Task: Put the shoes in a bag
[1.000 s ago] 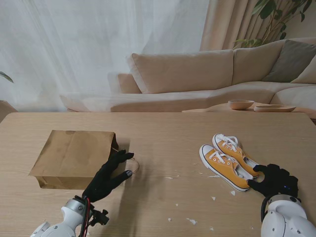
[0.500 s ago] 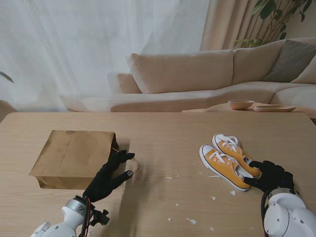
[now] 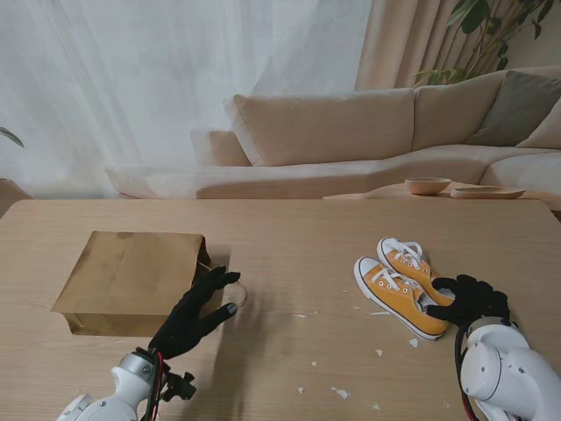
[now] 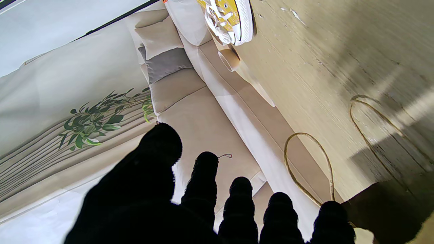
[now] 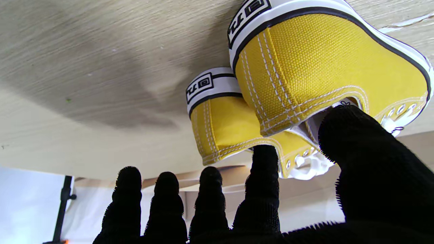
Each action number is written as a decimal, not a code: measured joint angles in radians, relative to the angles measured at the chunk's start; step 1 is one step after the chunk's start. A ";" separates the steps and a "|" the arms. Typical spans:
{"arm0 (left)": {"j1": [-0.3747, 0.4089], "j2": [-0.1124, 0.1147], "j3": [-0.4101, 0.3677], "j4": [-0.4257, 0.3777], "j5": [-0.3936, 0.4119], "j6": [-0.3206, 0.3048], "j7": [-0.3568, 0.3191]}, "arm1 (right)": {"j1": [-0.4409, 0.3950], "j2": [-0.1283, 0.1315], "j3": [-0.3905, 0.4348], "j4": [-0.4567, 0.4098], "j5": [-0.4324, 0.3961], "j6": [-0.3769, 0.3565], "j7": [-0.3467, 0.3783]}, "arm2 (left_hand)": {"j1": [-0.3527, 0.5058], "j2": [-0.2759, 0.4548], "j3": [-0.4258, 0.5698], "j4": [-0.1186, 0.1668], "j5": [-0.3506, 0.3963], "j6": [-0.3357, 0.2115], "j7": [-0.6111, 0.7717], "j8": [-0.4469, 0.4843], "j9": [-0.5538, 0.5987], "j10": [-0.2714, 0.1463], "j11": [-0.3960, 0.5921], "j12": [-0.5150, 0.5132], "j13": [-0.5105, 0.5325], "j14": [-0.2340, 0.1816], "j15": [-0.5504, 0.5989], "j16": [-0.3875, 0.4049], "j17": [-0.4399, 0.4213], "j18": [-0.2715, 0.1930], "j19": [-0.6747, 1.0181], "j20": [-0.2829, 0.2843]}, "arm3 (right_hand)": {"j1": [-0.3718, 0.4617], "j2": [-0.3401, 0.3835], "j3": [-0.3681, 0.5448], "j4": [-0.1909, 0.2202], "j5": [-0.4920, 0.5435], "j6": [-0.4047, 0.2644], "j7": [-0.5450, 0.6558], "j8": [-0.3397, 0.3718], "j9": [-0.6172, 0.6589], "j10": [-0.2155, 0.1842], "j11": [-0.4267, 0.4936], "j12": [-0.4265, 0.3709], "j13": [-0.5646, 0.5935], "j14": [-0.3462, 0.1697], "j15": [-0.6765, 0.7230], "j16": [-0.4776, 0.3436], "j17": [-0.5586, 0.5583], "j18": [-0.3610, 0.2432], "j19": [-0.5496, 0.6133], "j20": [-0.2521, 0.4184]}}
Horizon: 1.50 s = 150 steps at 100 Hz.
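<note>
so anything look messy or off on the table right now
Small white scraps are scattered over the table between the paper bag and the yellow shoes, like torn bits of paper or crumbs. The bag lies flat on its side rather than standing open. The shoes sit neatly side by side.

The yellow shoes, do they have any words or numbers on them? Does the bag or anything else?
Heel patch of the nearer yellow sneaker: black block marks on white, cut off by the frame edge, not readable.
Heel patch of the other yellow sneaker: same kind of marks, tilted and too stylised to read.
Brown paper bag: no text seen.
Table, sofa: none.
</note>
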 measured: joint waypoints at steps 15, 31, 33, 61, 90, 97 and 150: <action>-0.001 0.000 0.002 0.000 0.001 0.005 0.002 | 0.027 0.003 -0.017 0.025 0.003 0.000 0.009 | 0.000 0.000 0.000 0.000 0.000 0.000 0.000 0.000 0.000 0.000 0.000 0.000 0.000 0.000 0.000 0.000 0.000 0.000 0.000 0.000 | 0.000 0.000 0.000 0.000 0.005 0.001 0.013 0.003 0.000 0.000 0.000 0.000 0.000 0.000 0.000 0.000 0.000 0.000 -0.002 0.003; -0.003 0.000 0.003 0.001 0.001 0.007 0.002 | 0.056 0.006 -0.033 0.057 0.005 0.000 0.022 | 0.000 0.000 0.000 0.000 0.000 0.000 0.000 0.000 0.000 0.000 0.000 0.000 0.000 0.000 0.000 0.000 0.000 0.000 0.000 0.000 | 0.000 0.000 0.000 0.000 0.021 0.004 0.037 0.010 0.000 0.000 0.000 0.000 0.000 0.000 0.000 0.000 0.000 0.000 -0.003 0.008; -0.003 0.000 0.004 0.001 0.001 0.007 0.003 | 0.059 0.007 -0.035 0.061 0.006 0.000 0.024 | 0.000 0.000 0.000 0.000 0.000 0.000 0.000 0.000 0.000 0.000 0.000 0.000 0.000 0.000 0.000 0.000 0.000 0.000 0.000 0.000 | 0.000 0.000 0.000 0.000 0.021 0.004 0.038 0.010 0.000 0.000 0.000 0.000 0.000 0.000 0.000 0.000 0.000 0.000 -0.004 0.009; -0.005 -0.001 0.005 0.001 0.003 0.008 0.007 | 0.075 0.006 -0.056 0.084 0.031 0.013 -0.031 | 0.000 0.000 0.000 0.000 0.000 0.000 0.000 0.000 0.000 0.000 0.000 0.000 0.000 0.000 0.000 0.000 0.000 0.000 0.000 0.000 | -0.001 0.001 0.011 0.000 0.003 0.033 0.157 0.073 0.000 0.000 0.010 0.004 0.000 0.000 0.028 0.008 0.012 0.000 -0.014 0.020; -0.005 -0.001 0.005 0.001 0.002 0.011 0.006 | 0.063 -0.005 -0.059 0.076 0.017 0.046 -0.054 | 0.000 0.000 0.000 0.000 0.000 0.000 0.000 0.006 0.000 0.000 0.000 0.000 0.000 0.000 0.000 0.000 0.000 0.000 0.000 0.000 | -0.001 0.002 0.009 0.000 -0.072 0.177 0.295 0.241 0.000 0.008 0.050 0.013 0.000 0.000 0.074 0.008 0.023 0.012 -0.015 0.023; -0.005 -0.001 0.004 0.001 0.002 0.011 0.005 | 0.064 -0.003 -0.064 0.071 0.002 0.065 -0.031 | 0.000 0.000 0.000 0.000 0.000 0.000 0.000 0.007 0.000 0.000 0.000 0.000 0.000 0.000 0.000 0.000 0.000 0.000 0.000 0.000 | -0.001 0.002 0.008 0.000 -0.022 0.222 0.255 0.176 0.000 0.009 0.061 0.014 0.000 0.000 0.076 0.008 0.024 0.012 -0.015 0.023; -0.004 -0.001 0.005 -0.004 0.005 0.013 0.007 | 0.117 0.009 -0.078 0.128 0.046 0.013 0.021 | 0.000 0.000 0.000 0.000 0.000 0.000 0.000 0.009 0.000 0.000 0.000 0.000 0.000 0.000 0.000 0.000 0.000 0.000 0.000 0.000 | -0.002 0.003 0.026 0.000 0.033 0.053 0.092 -0.075 0.000 0.009 0.014 -0.006 0.000 0.000 0.014 -0.001 0.011 0.012 -0.027 0.023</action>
